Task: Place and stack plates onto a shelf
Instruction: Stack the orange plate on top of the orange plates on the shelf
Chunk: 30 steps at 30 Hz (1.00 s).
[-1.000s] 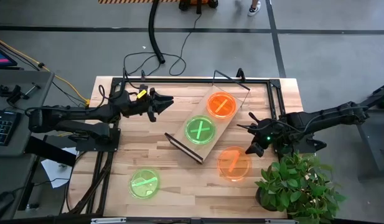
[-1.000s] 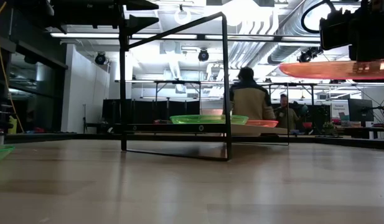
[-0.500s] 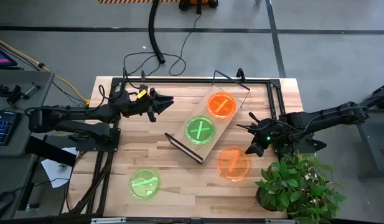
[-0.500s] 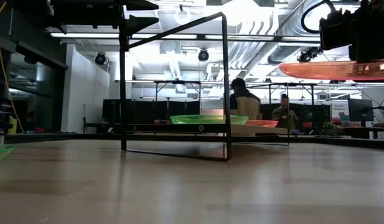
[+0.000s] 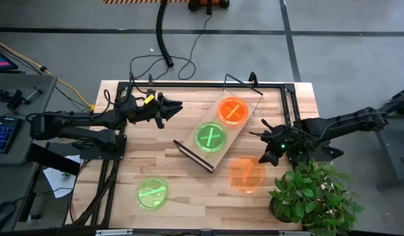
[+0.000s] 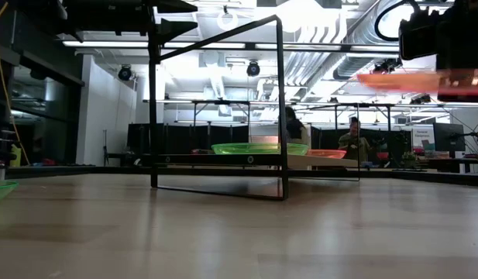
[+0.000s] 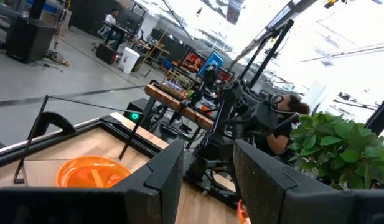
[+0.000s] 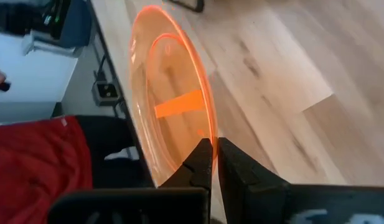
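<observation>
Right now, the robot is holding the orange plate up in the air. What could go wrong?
The right gripper pinches only the thin rim of the orange plate, so it might slip and drop onto the table. The shelf already carries a green plate and another orange one; a careless approach might knock them.

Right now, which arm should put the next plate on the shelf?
Right. Its pincer already grips an orange plate by the rim, beside the shelf. The left pincer is open and holds nothing.
</observation>
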{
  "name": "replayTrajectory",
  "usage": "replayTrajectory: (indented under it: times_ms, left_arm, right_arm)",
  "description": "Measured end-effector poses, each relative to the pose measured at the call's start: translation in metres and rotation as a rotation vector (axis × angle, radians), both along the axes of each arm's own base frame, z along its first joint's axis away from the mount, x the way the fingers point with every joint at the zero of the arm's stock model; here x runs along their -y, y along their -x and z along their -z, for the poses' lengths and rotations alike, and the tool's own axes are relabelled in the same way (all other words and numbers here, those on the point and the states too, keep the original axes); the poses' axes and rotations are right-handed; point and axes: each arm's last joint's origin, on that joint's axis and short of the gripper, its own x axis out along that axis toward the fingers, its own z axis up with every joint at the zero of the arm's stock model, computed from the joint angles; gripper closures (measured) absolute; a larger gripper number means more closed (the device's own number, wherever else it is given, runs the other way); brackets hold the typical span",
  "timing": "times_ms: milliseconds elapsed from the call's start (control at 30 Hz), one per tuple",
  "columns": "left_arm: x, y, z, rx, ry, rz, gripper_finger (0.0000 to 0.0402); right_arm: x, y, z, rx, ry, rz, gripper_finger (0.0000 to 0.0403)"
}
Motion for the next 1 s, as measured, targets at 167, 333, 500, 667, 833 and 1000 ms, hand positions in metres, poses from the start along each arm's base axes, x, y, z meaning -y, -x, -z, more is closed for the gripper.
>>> replayTrajectory:
  times_ms: [167, 333, 500, 667, 833, 1000]
  left_arm:
    - [0.000, 0.000, 0.000, 0.000, 0.001, -0.008, 0.0271]
    - [-0.001, 0.000, 0.000, 0.002, 0.005, -0.040, 0.0271]
    - [-0.001, 0.000, -0.001, -0.001, -0.037, -0.049, 0.0271]
    - [-0.002, 0.001, -0.001, -0.001, -0.041, -0.065, 0.0271]
    - [-0.002, 0.001, -0.001, -0.004, -0.053, -0.081, 0.0271]
    - [-0.002, 0.001, -0.002, 0.010, -0.055, -0.082, 0.0271]
  right_arm:
    - [0.001, 0.007, -0.007, 0.055, -0.025, -0.005, 0.0403]
    - [0.015, 0.019, -0.022, 0.189, -0.009, 0.169, 0.0403]
    - [0.033, 0.025, -0.025, 0.226, 0.060, 0.432, 0.0403]
    - [0.050, 0.020, -0.020, 0.172, 0.107, 0.702, 0.0403]
    - [0.066, 0.007, -0.014, 0.126, 0.150, 0.984, 0.0403]
    - [0.081, -0.009, -0.007, 0.124, 0.177, 1.202, 0.0403]
